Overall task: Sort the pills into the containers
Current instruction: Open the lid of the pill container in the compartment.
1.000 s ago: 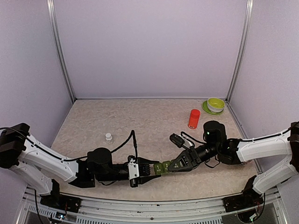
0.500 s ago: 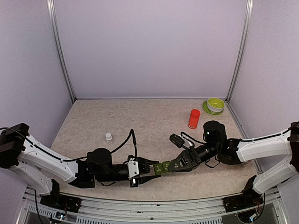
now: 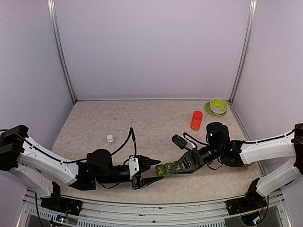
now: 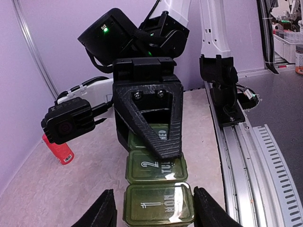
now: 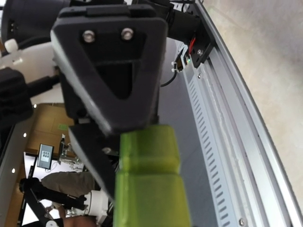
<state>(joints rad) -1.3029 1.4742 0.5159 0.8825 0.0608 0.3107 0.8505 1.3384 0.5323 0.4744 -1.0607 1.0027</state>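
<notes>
The containers (image 3: 164,169) are a strip of three dark-green lidded boxes, hanging low between the two arms near the table's front. My right gripper (image 3: 176,167) is shut on the strip's far box. In the left wrist view the box marked MON (image 4: 158,203) lies between the fingers of my left gripper (image 4: 156,213), which stands open with a gap on each side. The box marked TUE (image 4: 156,166) comes after it, then the one the right gripper's black finger (image 4: 151,113) covers. The right wrist view shows the green containers (image 5: 149,184) running out from my right gripper (image 5: 125,142). No pills show in any view.
A red-orange bottle (image 3: 196,120) stands at the back right, with a green bowl on a plate (image 3: 218,106) behind it. A tiny clear bottle with a white cap (image 3: 110,139) stands at the left. A metal rail (image 3: 156,203) runs along the table's near edge.
My left gripper's jaws have spread apart off the end box. The right gripper has kept its hold and place.
</notes>
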